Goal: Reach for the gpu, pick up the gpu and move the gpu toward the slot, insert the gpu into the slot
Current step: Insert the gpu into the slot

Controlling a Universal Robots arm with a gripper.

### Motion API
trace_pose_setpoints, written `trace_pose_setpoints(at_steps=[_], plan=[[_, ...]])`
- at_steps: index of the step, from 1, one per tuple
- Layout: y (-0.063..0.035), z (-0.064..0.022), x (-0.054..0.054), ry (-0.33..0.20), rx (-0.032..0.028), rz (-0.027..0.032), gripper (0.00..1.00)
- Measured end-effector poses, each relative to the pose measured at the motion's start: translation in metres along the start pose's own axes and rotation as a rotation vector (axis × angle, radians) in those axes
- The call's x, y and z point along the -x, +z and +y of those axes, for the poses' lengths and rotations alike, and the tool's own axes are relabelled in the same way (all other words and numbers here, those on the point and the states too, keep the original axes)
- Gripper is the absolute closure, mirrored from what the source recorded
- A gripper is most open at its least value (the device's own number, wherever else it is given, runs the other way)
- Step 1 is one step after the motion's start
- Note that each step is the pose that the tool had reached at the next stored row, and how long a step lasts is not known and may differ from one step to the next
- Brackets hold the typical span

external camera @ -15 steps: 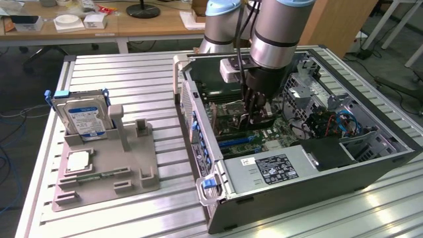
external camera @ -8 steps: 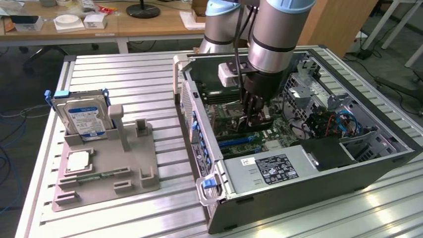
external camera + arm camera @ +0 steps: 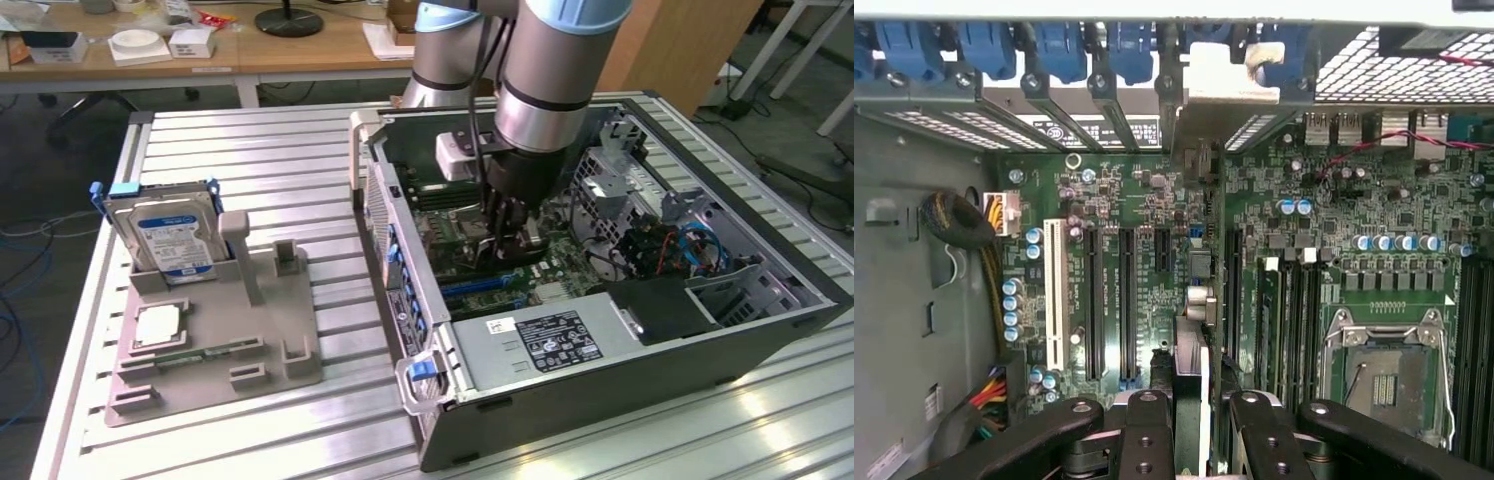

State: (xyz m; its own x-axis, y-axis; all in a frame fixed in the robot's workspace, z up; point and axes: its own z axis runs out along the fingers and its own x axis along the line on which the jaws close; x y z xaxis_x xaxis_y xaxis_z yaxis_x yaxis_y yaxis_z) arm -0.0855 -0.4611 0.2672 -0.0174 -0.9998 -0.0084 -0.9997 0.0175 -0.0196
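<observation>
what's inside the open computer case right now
The claw reaches into the computer case, gripping the gpu edge-on above the motherboard. The slot beneath the card is covered.

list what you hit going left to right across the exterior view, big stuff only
hard drive standing in the grey holder tray → white handle on the computer case's edge → robot arm reaching down into the open computer case → drive cage with blue cables

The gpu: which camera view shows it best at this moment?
The wrist view: the gpu stands edge-on between the gripper fingers, over the motherboard slots. The exterior view shows the gripper low inside the case, hiding the card.
</observation>
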Motion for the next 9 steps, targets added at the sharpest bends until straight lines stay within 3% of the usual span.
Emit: trace_pose_setpoints(at_steps=[9], plan=[[0.007, 0.0032, -0.0001, 0.0, 0.0, -0.0001, 0.73]])
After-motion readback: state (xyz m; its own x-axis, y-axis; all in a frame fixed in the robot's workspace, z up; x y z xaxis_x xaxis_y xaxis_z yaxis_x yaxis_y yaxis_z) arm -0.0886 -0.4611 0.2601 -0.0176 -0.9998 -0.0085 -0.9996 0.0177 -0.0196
